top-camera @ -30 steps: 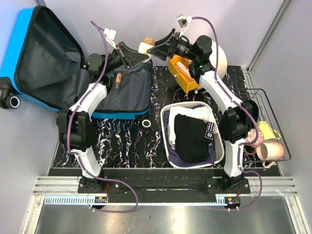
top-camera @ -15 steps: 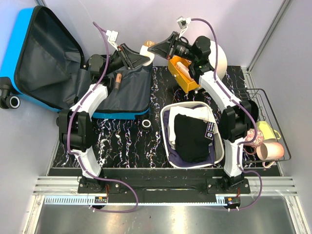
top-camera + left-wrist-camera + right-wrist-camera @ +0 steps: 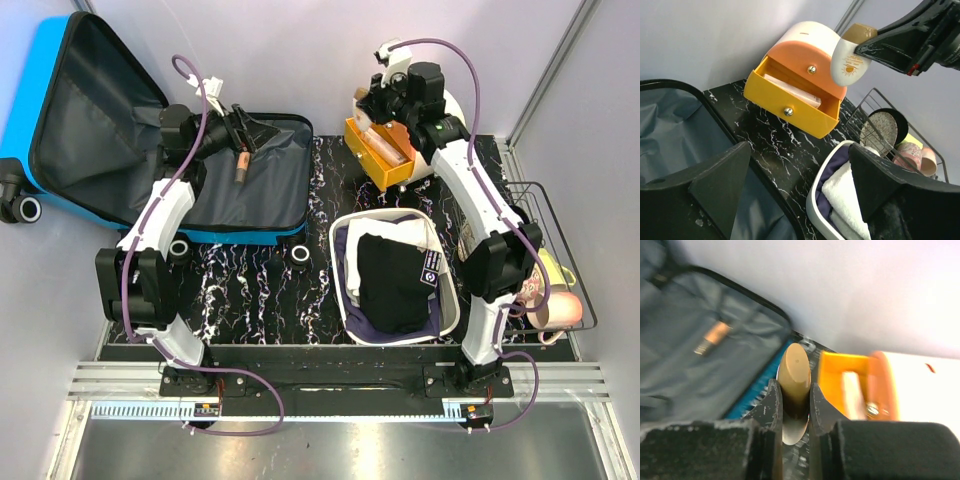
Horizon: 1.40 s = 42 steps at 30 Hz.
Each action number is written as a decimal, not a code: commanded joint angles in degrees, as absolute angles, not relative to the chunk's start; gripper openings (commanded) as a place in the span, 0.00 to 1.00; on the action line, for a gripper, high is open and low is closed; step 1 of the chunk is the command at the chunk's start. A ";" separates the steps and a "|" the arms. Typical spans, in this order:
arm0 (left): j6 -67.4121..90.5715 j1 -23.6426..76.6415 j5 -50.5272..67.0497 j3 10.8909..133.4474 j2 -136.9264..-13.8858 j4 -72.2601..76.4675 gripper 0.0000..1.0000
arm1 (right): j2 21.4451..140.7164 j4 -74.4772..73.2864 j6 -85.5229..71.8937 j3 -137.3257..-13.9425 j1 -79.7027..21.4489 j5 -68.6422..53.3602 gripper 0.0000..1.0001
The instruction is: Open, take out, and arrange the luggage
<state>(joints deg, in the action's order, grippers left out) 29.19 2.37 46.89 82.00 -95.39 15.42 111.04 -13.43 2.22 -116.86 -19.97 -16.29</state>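
Opened luggage, one gripper empty and one loaded

The luggage (image 3: 95,125) lies open at the table's rear left, lid raised beside the left wall, with a copper-coloured tube (image 3: 241,165) resting on the grey lining of its flat half. The left gripper (image 3: 800,150) hovers over that half, jaws spread wide and grasping nothing. The right gripper (image 3: 794,396) is clenched on a white tube (image 3: 847,62) with a tan cap, above the yellow drawer box (image 3: 800,112)
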 commanded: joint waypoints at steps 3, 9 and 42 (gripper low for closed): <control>23.64 3.16 44.91 82.00 -93.07 12.48 0.84 | 114.34 -27.24 20.74 -121.29 -20.21 2.63 0.00; 23.82 3.16 45.88 82.62 -93.43 13.01 0.84 | 120.32 -28.56 22.93 -125.68 -20.74 6.59 0.00; 21.36 2.29 46.58 82.71 -93.52 10.72 0.84 | 131.04 -40.08 17.66 -136.14 -23.03 -7.48 0.46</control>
<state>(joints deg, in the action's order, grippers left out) 22.37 2.66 46.30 81.95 -95.07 9.43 129.25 -39.92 16.14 -135.70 -22.85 -11.18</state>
